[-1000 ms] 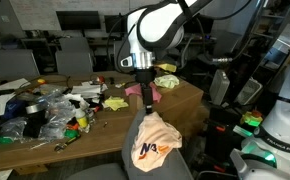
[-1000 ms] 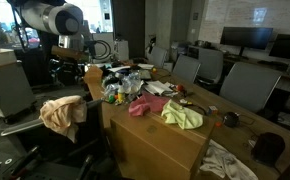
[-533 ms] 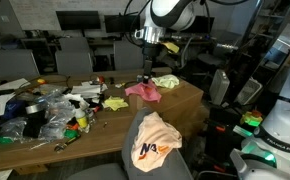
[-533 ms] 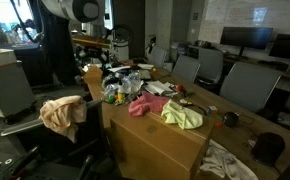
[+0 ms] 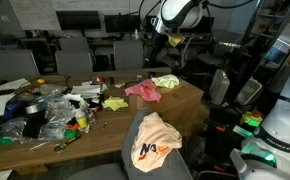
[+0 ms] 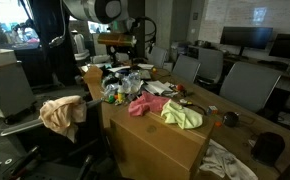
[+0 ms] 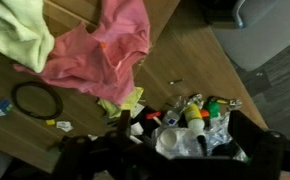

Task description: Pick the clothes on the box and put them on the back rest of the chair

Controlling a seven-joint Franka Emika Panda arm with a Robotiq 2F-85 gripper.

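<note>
A pink cloth [image 5: 142, 91] and a yellow-green cloth [image 5: 166, 81] lie on the brown box [image 5: 190, 100]. Both show in the other exterior view, pink [image 6: 145, 105] and yellow-green [image 6: 182, 115], and in the wrist view, pink [image 7: 100, 50] and yellow-green [image 7: 15, 30]. A cream cloth with orange print [image 5: 155, 140] hangs over the chair's back rest [image 5: 135, 160]; it also shows in an exterior view [image 6: 60, 113]. My gripper [image 5: 151, 42] is high above the table behind the box. In the wrist view its jaws [image 7: 185, 128] are open and empty.
A heap of bottles, plastic bags and small items [image 5: 50, 108] covers the table beside the box, also seen in the wrist view [image 7: 185, 125]. A black ring [image 7: 35, 100] lies on the box. Office chairs [image 5: 75, 55] and monitors stand behind the table.
My gripper has risen from just above the chair's back rest and moved back over the table, high above the box. The cream cloth stays on the back rest.
</note>
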